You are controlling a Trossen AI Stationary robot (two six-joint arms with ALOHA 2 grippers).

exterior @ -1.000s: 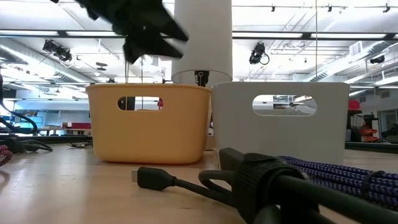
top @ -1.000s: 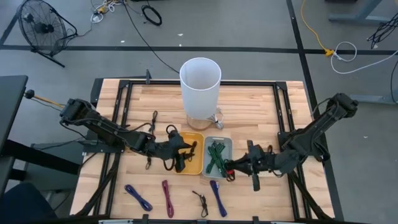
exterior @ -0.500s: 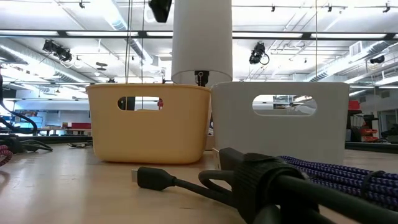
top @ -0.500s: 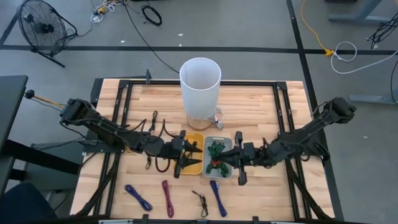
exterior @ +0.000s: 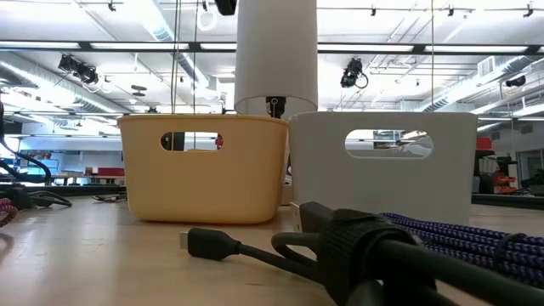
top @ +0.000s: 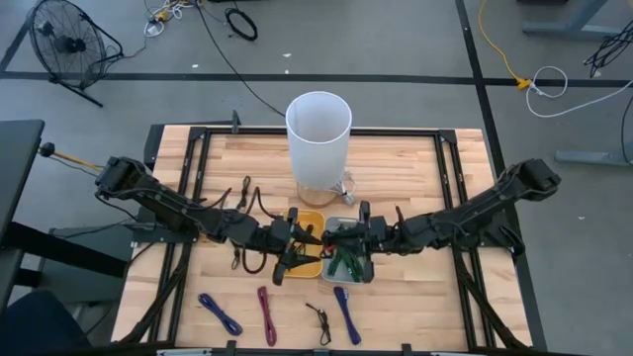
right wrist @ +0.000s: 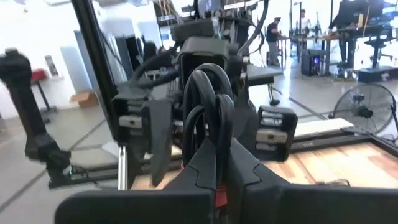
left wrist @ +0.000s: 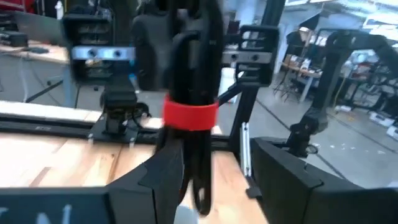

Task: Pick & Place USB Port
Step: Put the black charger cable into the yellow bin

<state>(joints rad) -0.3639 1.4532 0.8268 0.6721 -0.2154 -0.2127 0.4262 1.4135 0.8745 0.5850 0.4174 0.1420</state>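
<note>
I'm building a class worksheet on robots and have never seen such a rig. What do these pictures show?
Two dark robot arms work at a wooden table. One camera looks straight down, one sits at table height, and one rides on each wrist. On the table stand a white cylinder, a yellow bin and a grey bin, with loose cables along the front. The right gripper is shut on a black cable bundle above the bins. The left gripper faces it, open.
</note>
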